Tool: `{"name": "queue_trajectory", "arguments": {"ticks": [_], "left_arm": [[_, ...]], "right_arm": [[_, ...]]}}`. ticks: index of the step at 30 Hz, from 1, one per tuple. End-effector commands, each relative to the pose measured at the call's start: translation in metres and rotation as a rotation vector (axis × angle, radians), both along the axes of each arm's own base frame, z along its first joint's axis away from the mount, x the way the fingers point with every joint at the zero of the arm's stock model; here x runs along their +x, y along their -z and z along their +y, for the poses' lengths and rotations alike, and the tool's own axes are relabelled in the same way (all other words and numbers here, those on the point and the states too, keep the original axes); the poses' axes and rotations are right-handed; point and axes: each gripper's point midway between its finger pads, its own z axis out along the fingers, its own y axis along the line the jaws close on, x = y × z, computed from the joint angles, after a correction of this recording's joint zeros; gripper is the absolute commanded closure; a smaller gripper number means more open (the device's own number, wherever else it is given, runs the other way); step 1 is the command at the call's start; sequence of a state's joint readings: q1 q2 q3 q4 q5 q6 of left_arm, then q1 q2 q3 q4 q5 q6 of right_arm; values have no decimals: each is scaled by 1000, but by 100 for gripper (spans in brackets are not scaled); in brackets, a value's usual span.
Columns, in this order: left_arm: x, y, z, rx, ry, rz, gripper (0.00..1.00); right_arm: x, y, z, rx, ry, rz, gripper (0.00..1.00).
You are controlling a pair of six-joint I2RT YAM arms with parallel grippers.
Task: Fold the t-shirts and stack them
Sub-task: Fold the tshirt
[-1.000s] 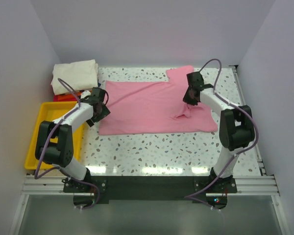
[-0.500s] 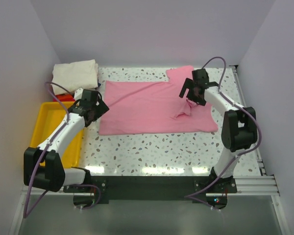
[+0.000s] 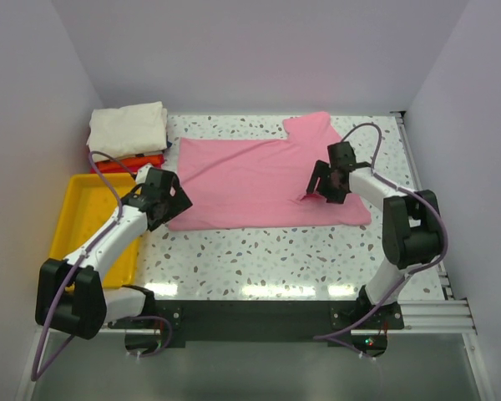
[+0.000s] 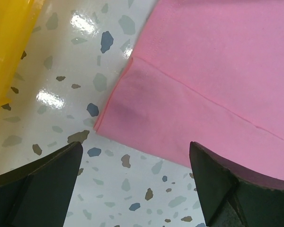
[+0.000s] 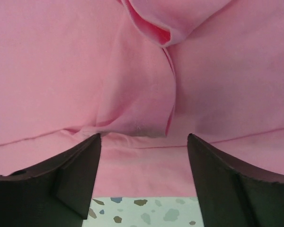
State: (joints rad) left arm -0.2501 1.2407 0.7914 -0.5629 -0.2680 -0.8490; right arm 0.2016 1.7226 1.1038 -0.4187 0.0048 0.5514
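Pink t-shirt (image 3: pixel 250 180) lies spread flat, the folded cream t-shirt (image 3: pixel 127 127) beyond its far-left corner. Left gripper (image 4: pixel 135 165), fingers spread, hovers at its near-left corner. Right gripper (image 5: pixel 144 161), likewise spread, hangs over a bunched ridge (image 5: pixel 169 94) by its near hem. Smooth that first, then pinch both near corners evenly.

Spread t-shirt (image 3: pixel 250 180): plain light pink, no print or pattern. Folded t-shirt (image 3: pixel 129 127): cream-white, with red and orange cloth (image 3: pixel 134 161) beneath it. Tray (image 3: pixel 71 209): yellow. Table (image 3: pixel 259 251): glossy white terrazzo, flecked grey, brown and blue. Left arm (image 3: pixel 108 238) and right arm (image 3: pixel 369 178): white links, black joints, purple cables (image 3: pixel 363 132). Left gripper (image 4: pixel 135 187) and right gripper (image 5: pixel 143 182): black fingers.
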Motion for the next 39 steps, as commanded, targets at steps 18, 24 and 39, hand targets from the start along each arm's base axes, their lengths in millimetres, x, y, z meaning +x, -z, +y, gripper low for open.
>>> {"name": "queue_trajectory", "arguments": {"ticks": [18,24,39], "left_arm": [[0,-20,13,55,-29,-51,0],[0,-20,13,59,-32,-47,0],[-3,-17,14,59,-30,-39,0]], "right_arm": [[73,-10,49,208,-55,-144,49],[93,-17,68,202,-140,-189,49],[113,-46,97,42,-304,-272,37]]}}
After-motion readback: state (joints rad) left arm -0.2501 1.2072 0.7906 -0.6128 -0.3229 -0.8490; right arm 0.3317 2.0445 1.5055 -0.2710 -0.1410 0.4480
